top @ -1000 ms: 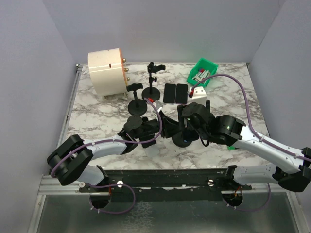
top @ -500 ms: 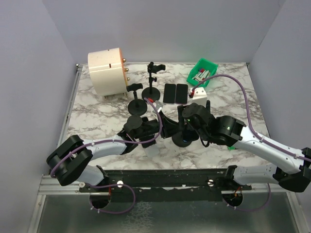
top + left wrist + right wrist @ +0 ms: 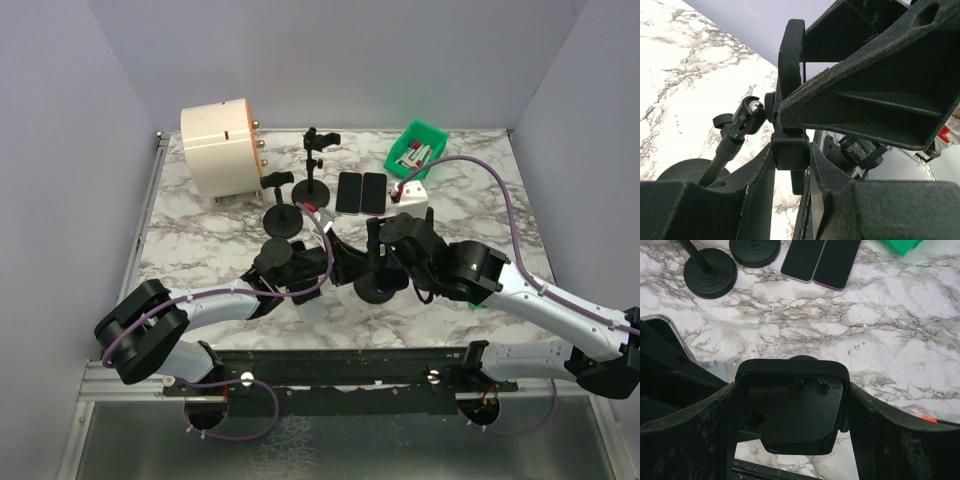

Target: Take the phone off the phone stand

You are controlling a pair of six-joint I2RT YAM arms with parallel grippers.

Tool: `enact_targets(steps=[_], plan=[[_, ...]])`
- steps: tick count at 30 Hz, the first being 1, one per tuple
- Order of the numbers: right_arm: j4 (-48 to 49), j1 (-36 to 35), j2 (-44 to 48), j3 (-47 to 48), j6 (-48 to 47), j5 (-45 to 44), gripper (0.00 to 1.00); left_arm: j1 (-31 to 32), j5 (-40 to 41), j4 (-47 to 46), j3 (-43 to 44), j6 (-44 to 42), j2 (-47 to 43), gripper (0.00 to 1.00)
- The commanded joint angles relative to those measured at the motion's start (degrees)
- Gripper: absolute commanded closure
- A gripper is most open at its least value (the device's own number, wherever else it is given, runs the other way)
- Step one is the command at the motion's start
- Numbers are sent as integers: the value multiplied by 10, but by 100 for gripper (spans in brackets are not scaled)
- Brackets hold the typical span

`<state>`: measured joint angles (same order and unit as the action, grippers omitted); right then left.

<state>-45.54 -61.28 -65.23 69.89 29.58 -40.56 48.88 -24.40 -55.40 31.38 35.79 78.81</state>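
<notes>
The phone stand (image 3: 378, 290) stood on the marble table (image 3: 200, 250), a little below the middle of the top view. Both arms met over it.

The left pincer (image 3: 345, 266) came in from the lower left of the top view. In its own camera, its two fingers (image 3: 757, 185) were squeezed onto a black block on the stand's neck, one on each side and touching it. The stand's thin pole ran down to a round foot in the lower left of that view.

The right pincer (image 3: 388, 240) came in from the lower right of the top view. In its own camera, the phone (image 3: 790, 415) filled the middle of the frame. It was dark with round corners. The pincer's fingers (image 3: 705, 430) stood wide apart, one pressed against each side of the phone, so it was pinching the phone. I could not tell whether the phone sat in the stand's clip.

Near the top of the top view, two flat phones (image 3: 360, 192) lay side by side on the table, touching. A green bin (image 3: 417, 148) was in the upper right. A big white drum (image 3: 222, 147) stood in the upper left. Two spare stands (image 3: 283, 222) stood between the drum and the flat phones.
</notes>
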Motion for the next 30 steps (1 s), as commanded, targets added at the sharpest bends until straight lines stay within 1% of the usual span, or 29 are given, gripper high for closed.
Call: enact_targets(steps=[1,4,5,10,17,18,19,21,23,26,30], plan=[[17,1,6,2,-20,27,49,1,13,-17,4,-10,-9,100],[21,1,6,6,-21,31,35,1,14,-16,4,-12,-7,100],[23,1,6,8,-21,33,32,1,14,-15,4,-13,-7,100],[28,1,5,15,-23,39,20,1,12,-13,6,-15,-7,100],[33,1,18,19,-14,37,7,1,12,-7,8,-18,-8,100],[41,1,29,15,-9,36,2,2,12,-6,8,-18,-7,100],[60,1,40,4,-12,39,1,1,12,-5,9,-18,-6,100],[92,1,64,-15,-22,47,0,1,12,-4,10,-18,-6,100],[98,1,74,-17,-30,49,0,1,12,-3,10,-16,-6,100],[57,1,58,11,-46,51,0,1,14,-2,10,-15,-6,100],[-18,1,11,50,-32,35,0,1,16,-1,11,-14,-5,100]])
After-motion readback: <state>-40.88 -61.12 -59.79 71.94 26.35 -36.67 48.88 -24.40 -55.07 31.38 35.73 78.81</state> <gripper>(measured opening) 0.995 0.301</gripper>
